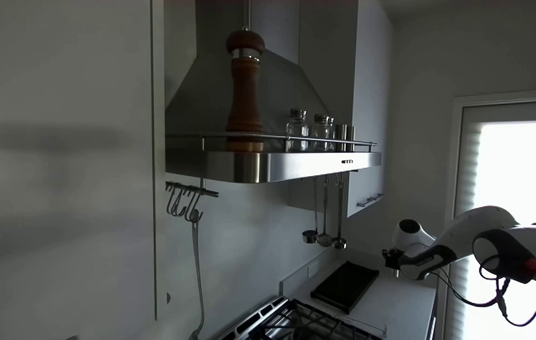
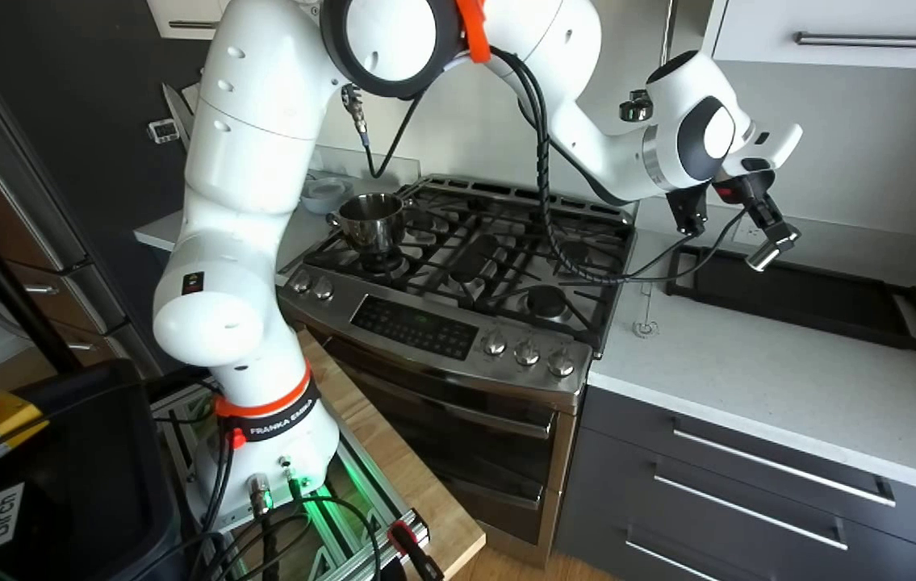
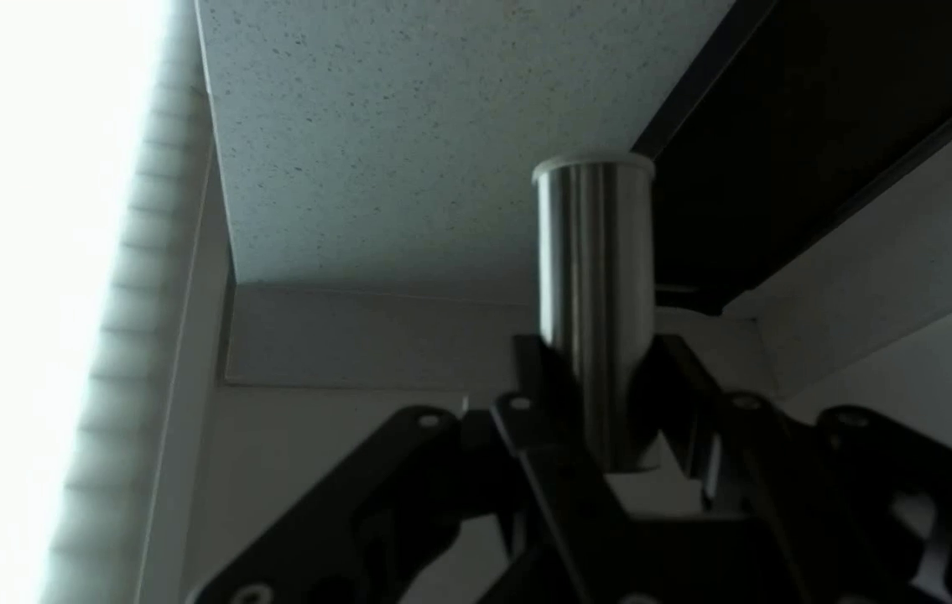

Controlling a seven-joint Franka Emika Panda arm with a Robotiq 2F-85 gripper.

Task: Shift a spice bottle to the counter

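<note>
Robotiq gripper (image 3: 597, 373) grasping a silvery cylindrical spice bottle (image 3: 597, 252), aloft over speckled pale counter (image 3: 408, 151), black tray (image 3: 819, 143) lies at the bottle's two o'clock in wrist view

A white label (image 2: 2, 516) is reading "Birch" on a black surface (image 2: 42, 512). At the robot arm's base (image 2: 304, 452), a dark band (image 2: 284, 421) is bearing "FRANKA EMI…", the ending unclear.
</note>
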